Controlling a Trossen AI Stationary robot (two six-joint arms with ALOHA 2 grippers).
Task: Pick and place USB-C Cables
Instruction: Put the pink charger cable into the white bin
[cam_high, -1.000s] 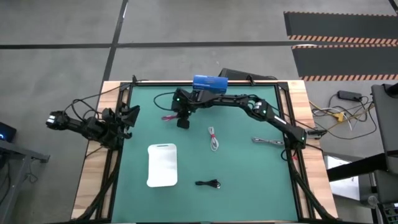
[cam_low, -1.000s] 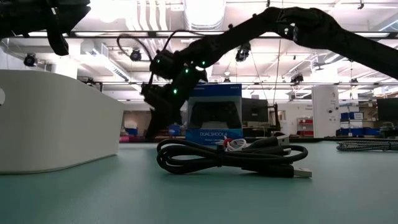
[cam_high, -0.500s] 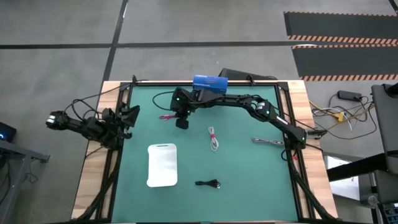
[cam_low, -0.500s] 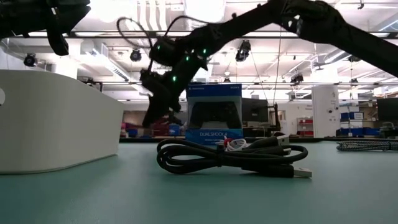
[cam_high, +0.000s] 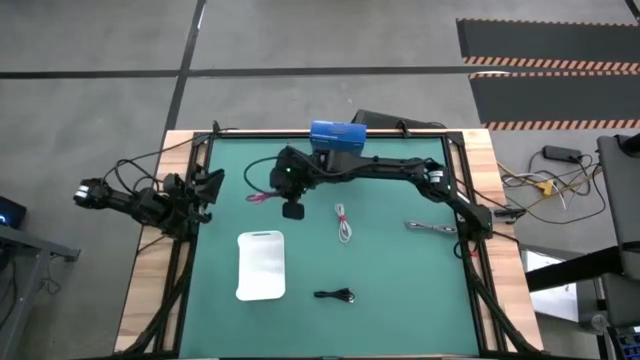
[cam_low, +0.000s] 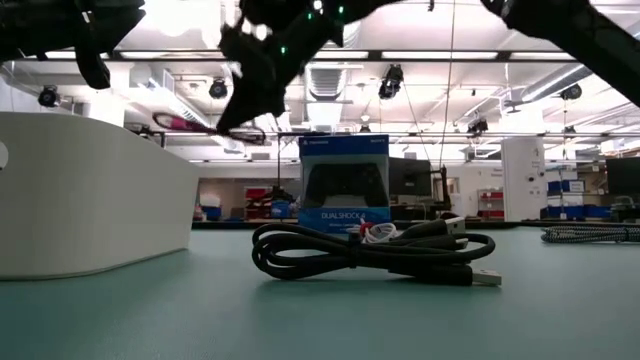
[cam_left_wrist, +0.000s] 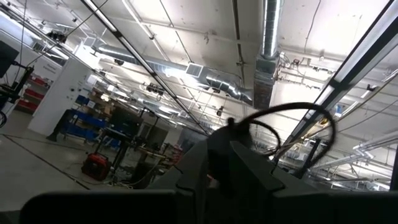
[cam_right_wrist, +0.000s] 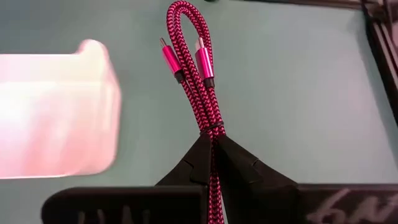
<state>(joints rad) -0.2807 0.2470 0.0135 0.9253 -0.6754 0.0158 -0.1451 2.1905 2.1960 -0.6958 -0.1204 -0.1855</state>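
Pink-red braided USB-C cable bundle (cam_right_wrist: 202, 81), folded into a long loop with two metallic pink plugs lying side by side, is pinched between the closed fingers of the right hand (cam_right_wrist: 210, 144), which hold it in the air above the green bench (cam_high: 390, 260). The high view shows the bundle (cam_high: 262, 198) as a short streak sticking out leftward from the right hand (cam_high: 291, 207), over the far left part of the bench, with the long dark right arm reaching across from the right edge, past the blue rectangular cardboard box (cam_high: 337, 134) at the far edge.

The low view shows what the overhead one cannot: the bundle (cam_low: 190, 125) hangs clear of the surface, level with the top of the white tray (cam_low: 90, 195), and the box bears a picture of a game controller. It also brings the black coiled cable bundle (cam_low: 370, 255) up close, lying flat on the bench with the white cable partly hidden behind it.

From above, the white thin cable bundle (cam_high: 344, 223) lies near the middle, the black one (cam_high: 335, 295) nearer the front, and the white rounded rectangular tray (cam_high: 262, 264) left of them.

The left hand (cam_high: 203, 188) rests at the left edge of the bench; whether it is open I cannot tell.
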